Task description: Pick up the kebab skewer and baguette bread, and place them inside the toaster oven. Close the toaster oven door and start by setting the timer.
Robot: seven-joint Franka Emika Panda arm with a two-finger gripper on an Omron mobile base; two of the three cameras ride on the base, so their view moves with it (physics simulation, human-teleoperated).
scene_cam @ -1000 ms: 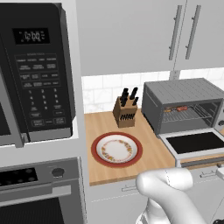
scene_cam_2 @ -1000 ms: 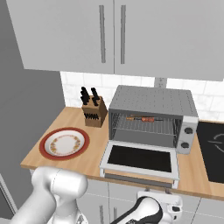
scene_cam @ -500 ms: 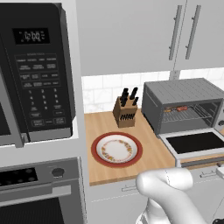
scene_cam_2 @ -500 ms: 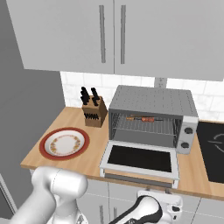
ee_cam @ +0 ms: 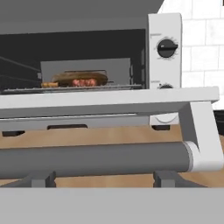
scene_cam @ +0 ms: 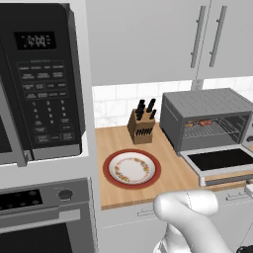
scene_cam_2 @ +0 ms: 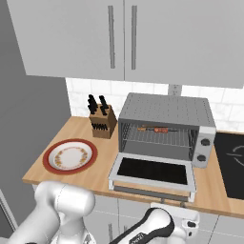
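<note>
The toaster oven (scene_cam_2: 167, 110) stands on the wooden counter with its door (scene_cam_2: 153, 170) folded down flat. On the wire rack inside lies the kebab skewer (scene_cam_2: 155, 129), which also shows in the left base view (scene_cam: 201, 122). In the hand view the brown baguette bread (ee_cam: 81, 76) rests on the rack with the skewer's reddish chunks (ee_cam: 84, 82) just in front of it. My gripper (ee_cam: 104, 179) is open, low at the counter's front edge. Both fingertips sit right beneath the door's dark handle bar (ee_cam: 94, 159). The timer knob (ee_cam: 167, 48) is on the white panel at upper right.
Left of the toaster oven are a knife block (scene_cam_2: 101, 121) and a red-rimmed plate (scene_cam_2: 70, 156). A black cooktop (scene_cam_2: 231, 162) lies to its right. The large black microwave (scene_cam: 42, 84) and the built-in oven (scene_cam: 44, 217) stand further left.
</note>
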